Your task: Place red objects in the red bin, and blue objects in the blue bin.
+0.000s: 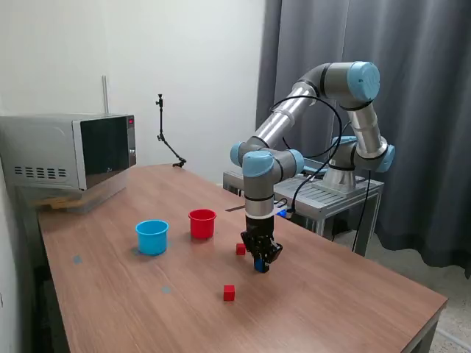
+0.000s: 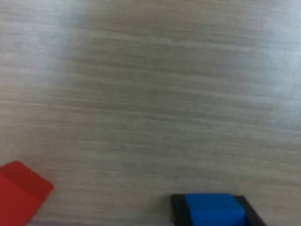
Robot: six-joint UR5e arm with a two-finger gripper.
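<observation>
My tool [image 1: 260,263] was down low at the desk [image 1: 331,309], right of centre in the exterior frame, and it was clamped on a blue cube [image 1: 260,264], a sliver of blue showing between the dark fingers. In the wrist view that blue cube [image 2: 214,209] sat at the bottom edge, framed by black finger pads on both sides. One red cube [image 1: 241,249] lay on the desk just beside my tool, on the exterior view's left; the wrist view caught a red cube [image 2: 21,190] in its lower left corner, cut off by the edge. A second red cube [image 1: 229,293] lay lower in the exterior frame, near but apart. The red cup [image 1: 202,223] and the light-blue cup [image 1: 152,236] stood upright side by side at left of centre, not touching. A microwave [image 1: 70,151] sat at the upper left.
</observation>
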